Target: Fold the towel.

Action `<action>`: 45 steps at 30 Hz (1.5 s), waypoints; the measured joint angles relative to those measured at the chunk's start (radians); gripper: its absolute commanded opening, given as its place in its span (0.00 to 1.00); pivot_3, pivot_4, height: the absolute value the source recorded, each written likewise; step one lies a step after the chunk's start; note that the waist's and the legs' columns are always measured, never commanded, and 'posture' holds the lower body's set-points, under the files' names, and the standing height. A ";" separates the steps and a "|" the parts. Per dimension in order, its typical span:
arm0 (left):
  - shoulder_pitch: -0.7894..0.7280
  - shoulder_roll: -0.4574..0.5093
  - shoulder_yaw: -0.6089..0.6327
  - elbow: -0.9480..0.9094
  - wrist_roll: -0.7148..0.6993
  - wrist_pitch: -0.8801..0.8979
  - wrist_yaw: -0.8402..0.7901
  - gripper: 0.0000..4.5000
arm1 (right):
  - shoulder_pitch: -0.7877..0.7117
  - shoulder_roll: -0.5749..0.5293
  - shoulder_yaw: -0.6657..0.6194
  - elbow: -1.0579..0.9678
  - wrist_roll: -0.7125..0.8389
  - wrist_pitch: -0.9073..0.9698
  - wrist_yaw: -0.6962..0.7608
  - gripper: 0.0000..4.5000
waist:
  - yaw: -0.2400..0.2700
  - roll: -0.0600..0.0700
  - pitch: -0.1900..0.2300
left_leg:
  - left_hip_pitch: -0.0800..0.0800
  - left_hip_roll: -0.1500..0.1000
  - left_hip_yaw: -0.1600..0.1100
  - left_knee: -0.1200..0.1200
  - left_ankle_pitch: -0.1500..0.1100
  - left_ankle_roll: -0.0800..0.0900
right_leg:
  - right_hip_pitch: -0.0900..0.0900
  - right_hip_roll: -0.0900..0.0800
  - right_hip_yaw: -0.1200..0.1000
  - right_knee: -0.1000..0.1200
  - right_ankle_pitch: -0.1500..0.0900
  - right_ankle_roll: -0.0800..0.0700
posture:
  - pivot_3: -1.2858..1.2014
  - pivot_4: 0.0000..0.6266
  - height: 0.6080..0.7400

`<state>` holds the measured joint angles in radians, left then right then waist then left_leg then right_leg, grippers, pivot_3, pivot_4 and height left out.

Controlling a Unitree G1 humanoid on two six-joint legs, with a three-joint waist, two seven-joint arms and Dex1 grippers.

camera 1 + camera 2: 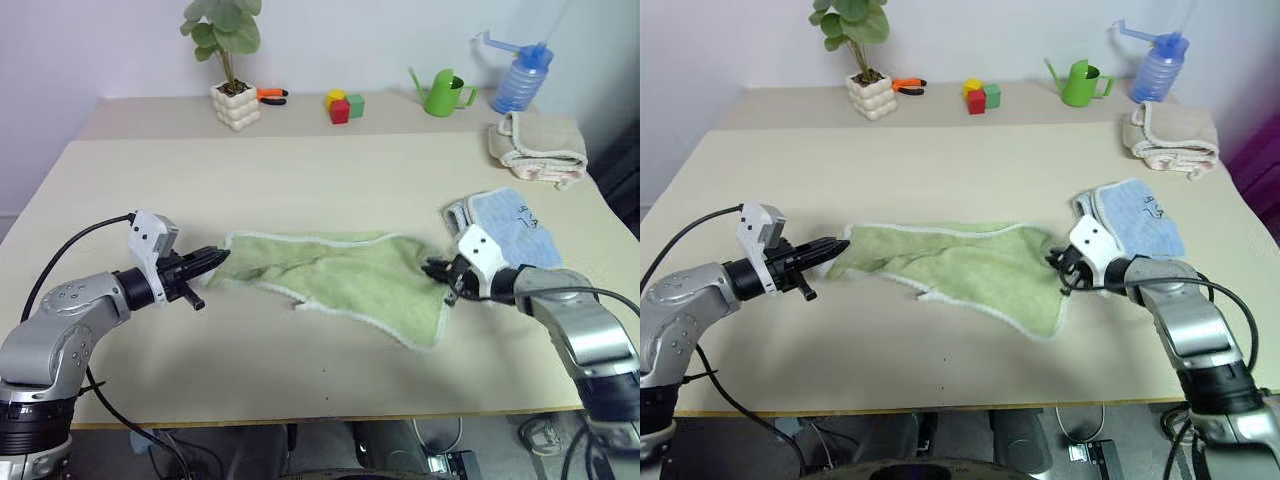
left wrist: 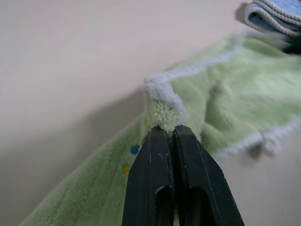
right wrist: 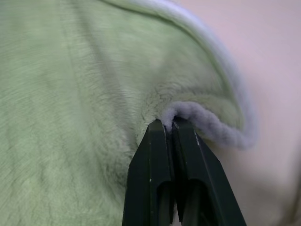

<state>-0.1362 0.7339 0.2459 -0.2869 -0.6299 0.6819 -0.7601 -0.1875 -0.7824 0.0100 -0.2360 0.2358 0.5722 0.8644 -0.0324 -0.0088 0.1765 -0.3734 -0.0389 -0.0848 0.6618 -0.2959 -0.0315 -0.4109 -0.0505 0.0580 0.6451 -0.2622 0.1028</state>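
Note:
The light green towel (image 1: 340, 280) with white piped edging lies stretched across the middle of the table, rumpled and partly doubled over. My left gripper (image 1: 215, 257) is shut on its left corner; the left wrist view shows the green pile and white edging (image 2: 164, 101) pinched between the black fingers (image 2: 153, 174). My right gripper (image 1: 436, 270) is shut on the towel's right edge, and in the right wrist view a fold of the edging (image 3: 207, 123) sits clamped at the fingertips (image 3: 157, 155).
A folded light blue towel (image 1: 510, 228) lies just behind the right gripper. A beige bundled towel (image 1: 537, 145) sits at the far right. Along the back stand a potted plant (image 1: 233, 95), orange pliers (image 1: 270, 96), coloured blocks (image 1: 343, 105), a green watering can (image 1: 443, 94) and a blue bottle (image 1: 522, 82).

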 measured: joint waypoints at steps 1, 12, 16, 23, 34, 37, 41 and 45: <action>-0.010 0.000 -0.006 0.010 0.008 -0.004 -0.003 0.00 | 0.014 -0.003 0.000 -0.029 0.019 0.014 0.015 0.19 | -0.001 0.000 0.000 | 0.000 0.000 0.000 0.000 0.000 0.000 | 0.000 0.000 0.000 0.000 0.000 0.000 | 0.52 0.24 0.90; -0.063 -0.020 -0.068 0.030 0.033 -0.022 -0.006 0.00 | 0.002 -0.044 -0.094 -0.012 0.024 0.056 -0.041 0.69 | 0.018 0.000 0.000 | -0.002 -0.001 -0.001 0.000 0.000 0.000 | -0.001 -0.002 0.000 -0.001 0.000 0.000 | 0.52 0.24 0.90; -0.039 -0.021 -0.067 0.023 0.033 -0.024 -0.001 0.00 | 0.054 -0.094 -0.124 0.012 0.023 0.044 -0.014 0.69 | 0.021 0.000 0.000 | -0.002 -0.001 0.000 0.000 0.000 0.000 | 0.000 -0.003 -0.001 -0.002 0.000 0.000 | 0.52 0.24 0.90; -0.024 -0.029 -0.068 -0.003 0.033 -0.024 0.006 0.00 | -0.023 -0.056 -0.162 0.104 0.026 0.038 -0.061 0.69 | 0.013 0.000 0.000 | -0.001 -0.001 0.000 0.001 0.000 0.000 | 0.000 -0.002 0.000 -0.001 0.000 0.000 | 0.52 0.24 0.90; -0.034 -0.039 -0.080 -0.004 0.039 -0.024 0.007 0.00 | -0.171 0.047 -0.036 0.270 -0.037 -0.010 -0.116 0.69 | 0.020 0.000 0.000 | -0.002 -0.002 0.000 0.001 0.000 0.000 | 0.000 -0.003 -0.001 -0.001 0.000 0.000 | 0.52 0.24 0.90; -0.033 -0.039 -0.081 -0.005 0.041 -0.023 0.009 0.00 | -0.175 0.050 -0.016 0.313 -0.066 -0.011 -0.135 0.69 | 0.019 0.000 0.000 | -0.002 -0.002 0.000 0.001 0.000 0.000 | 0.000 -0.003 -0.001 -0.001 0.000 0.000 | 0.52 0.24 0.90; -0.027 -0.040 -0.080 -0.020 0.041 -0.023 0.017 0.00 | -0.176 0.049 -0.022 0.323 -0.077 -0.011 -0.167 0.69 | 0.019 -0.001 0.000 | -0.001 -0.002 0.000 0.001 0.000 0.000 | 0.000 -0.003 -0.001 -0.001 0.000 0.000 | 0.52 0.24 0.90; -0.015 -0.042 -0.080 -0.030 0.041 -0.022 0.023 0.00 | -0.158 0.047 -0.047 0.309 -0.070 0.022 -0.173 0.69 | 0.022 -0.001 0.000 | -0.001 -0.002 -0.001 0.001 0.000 0.000 | 0.001 -0.003 -0.001 -0.001 0.000 0.000 | 0.52 0.24 0.90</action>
<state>-0.1508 0.6918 0.1654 -0.3169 -0.5890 0.6599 -0.7369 -0.3456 -0.7354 -0.0372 0.0729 0.1656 0.5938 0.6915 -0.0103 -0.0094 0.1768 -0.3749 -0.0406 -0.0854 0.6626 -0.2960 -0.0315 -0.4102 -0.0532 0.0568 0.6437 -0.2620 0.1028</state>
